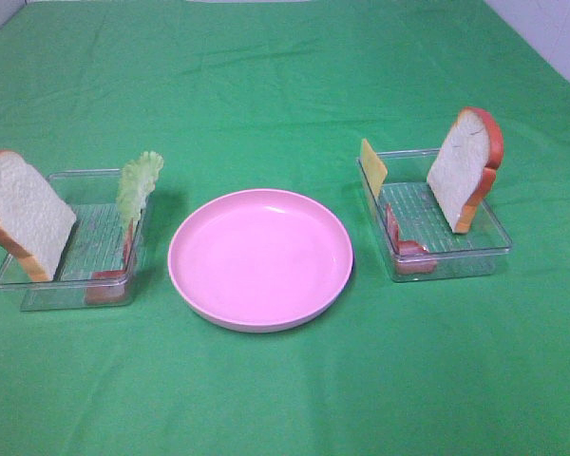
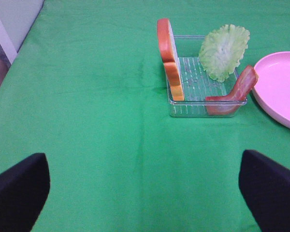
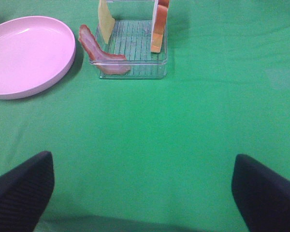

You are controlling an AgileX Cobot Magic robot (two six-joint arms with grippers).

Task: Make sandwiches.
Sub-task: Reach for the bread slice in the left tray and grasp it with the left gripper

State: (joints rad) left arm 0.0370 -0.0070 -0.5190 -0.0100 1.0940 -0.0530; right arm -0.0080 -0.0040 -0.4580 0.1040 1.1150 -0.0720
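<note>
Across the table (image 1: 285,399), the plate (image 1: 259,256) lies bare between the left tray (image 1: 76,285) and the right tray (image 1: 456,256), which hold the sandwich parts. Grip the bread slices (image 1: 24,214) by their likely stiff crusts. The lettuce (image 1: 138,185), bacon (image 1: 408,249) and cheese (image 1: 372,166) look light and thin. Your left tool (image 2: 145,193) and right tool (image 3: 142,193) are spread and empty.

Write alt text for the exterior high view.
A pink plate sits on green cloth between two clear trays. The left tray holds a bread slice, a lettuce leaf and a bacon strip; the right tray holds a cheese square, a second bread slice and a second bacon strip.
</note>
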